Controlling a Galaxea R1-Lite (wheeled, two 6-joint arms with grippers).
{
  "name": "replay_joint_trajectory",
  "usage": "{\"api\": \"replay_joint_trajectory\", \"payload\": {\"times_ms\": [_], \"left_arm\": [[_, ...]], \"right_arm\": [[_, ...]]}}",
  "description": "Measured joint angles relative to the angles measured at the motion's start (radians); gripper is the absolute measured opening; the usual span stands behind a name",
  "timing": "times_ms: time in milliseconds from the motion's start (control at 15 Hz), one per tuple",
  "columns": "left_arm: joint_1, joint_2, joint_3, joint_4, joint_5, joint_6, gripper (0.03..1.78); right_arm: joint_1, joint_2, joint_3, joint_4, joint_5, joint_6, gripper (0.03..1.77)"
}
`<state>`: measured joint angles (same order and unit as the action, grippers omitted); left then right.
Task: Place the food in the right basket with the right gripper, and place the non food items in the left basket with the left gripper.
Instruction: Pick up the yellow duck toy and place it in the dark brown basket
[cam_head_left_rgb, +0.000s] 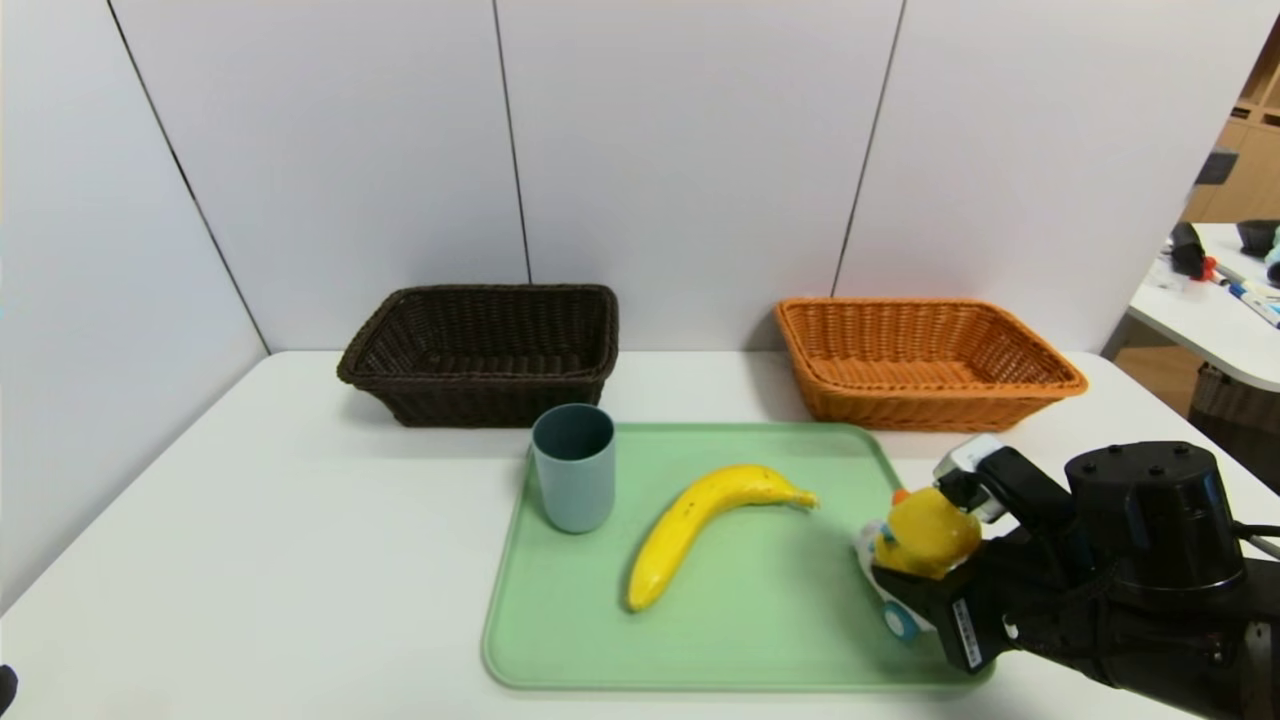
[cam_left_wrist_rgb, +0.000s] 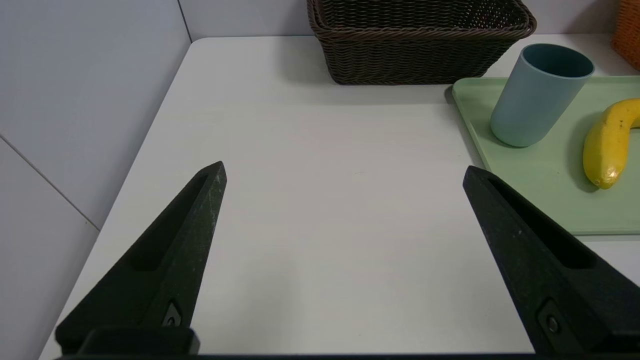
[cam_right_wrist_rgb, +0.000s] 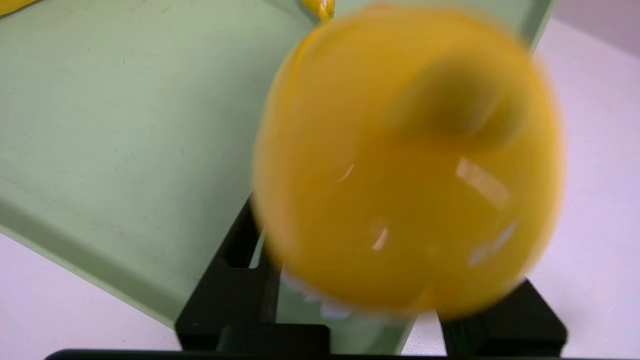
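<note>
The white surface (cam_head_left_rgb: 300, 560) carries a green tray (cam_head_left_rgb: 740, 640), with the brown basket (cam_head_left_rgb: 485, 350) and orange basket (cam_head_left_rgb: 925, 360) beyond the hands. The right hand (cam_head_left_rgb: 925, 560) pinches a yellow rubber duck (cam_head_left_rgb: 925, 535) at the tray's right edge; banana (cam_head_left_rgb: 700, 525) and blue cup (cam_head_left_rgb: 575, 465) sit to its left. The left hand (cam_left_wrist_rgb: 345, 240) hovers spread over bare surface, the cup ahead to its right.

We see a yellow banana (cam_head_left_rgb: 700, 527) lying flat mid-tray, its curve bowed toward the dark brown left basket (cam_head_left_rgb: 483, 350). A grey-blue cup (cam_head_left_rgb: 574, 466) stands upright at the tray's far left corner, mouth up. A yellow rubber duck (cam_head_left_rgb: 925, 535) (orange beak, white and blue underneath) sits at the tray's right edge. The orange right basket (cam_head_left_rgb: 925, 360) stands behind.
</note>
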<state>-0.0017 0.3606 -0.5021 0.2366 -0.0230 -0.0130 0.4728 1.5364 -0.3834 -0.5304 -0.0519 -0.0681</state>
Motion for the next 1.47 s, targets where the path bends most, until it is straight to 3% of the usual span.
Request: {"api": "replay_joint_trajectory", "payload": {"times_ms": [67,467,733,1133,1467], "left_arm": [[0.0,0.0,0.0,0.0,0.0,0.0,1.69],[0.0,0.0,0.004,0.0,-0.005,-0.001,1.69],[0.0,-0.002,0.013,0.0,-0.008,0.0,1.69],[0.0,-0.005,0.023,0.0,-0.021,0.01,1.69],[0.0,-0.011,0.033,0.0,-0.021,0.012,1.69]], "right_arm": [[0.001,0.0,0.0,-0.001,0.001,0.0,0.73],[0.006,-0.006,-0.003,-0.017,-0.001,-0.002,0.73],[0.008,-0.004,-0.001,-0.136,-0.003,-0.003,0.73],[0.017,-0.008,0.017,-0.17,-0.011,-0.005,0.73],[0.059,-0.011,-0.069,-0.256,-0.039,-0.003,0.73]]}}
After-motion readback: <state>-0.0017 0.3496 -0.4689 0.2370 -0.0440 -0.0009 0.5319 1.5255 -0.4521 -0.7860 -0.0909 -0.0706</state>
